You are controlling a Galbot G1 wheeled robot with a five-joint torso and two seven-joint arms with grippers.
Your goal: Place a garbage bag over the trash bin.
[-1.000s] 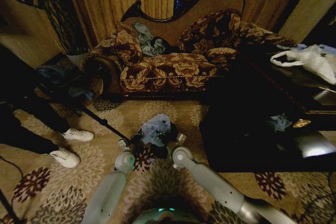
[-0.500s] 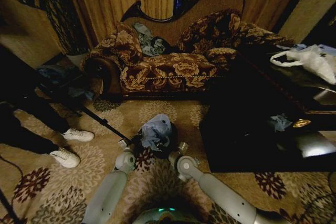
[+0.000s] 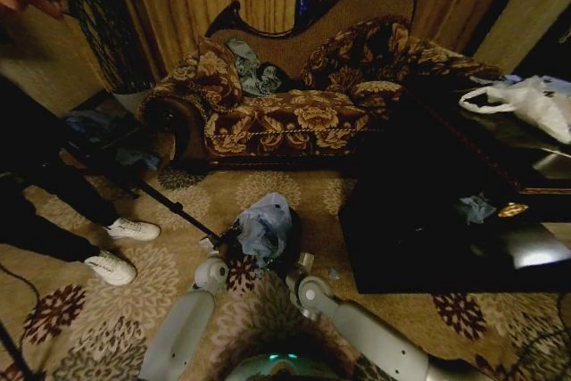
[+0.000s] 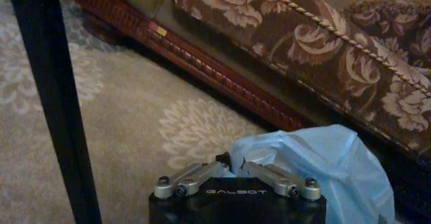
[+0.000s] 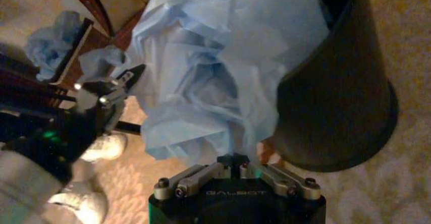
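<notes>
Both grippers pinch the bag (image 3: 262, 225) — left gripper (image 4: 235, 166) and right gripper (image 5: 235, 161) closed on its film. It drapes crumpled over the bin (image 5: 336, 98).

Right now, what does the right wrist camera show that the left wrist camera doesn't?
Only the right wrist view shows the trash bin, black and round, with the garbage bag draped at its rim, plus the left end effector farther off pinching a bag corner, and the right end effector closed on the film. The left wrist view shows more of the sofa base and the dark pole. Both share the pale blue bag and patterned carpet.
</notes>
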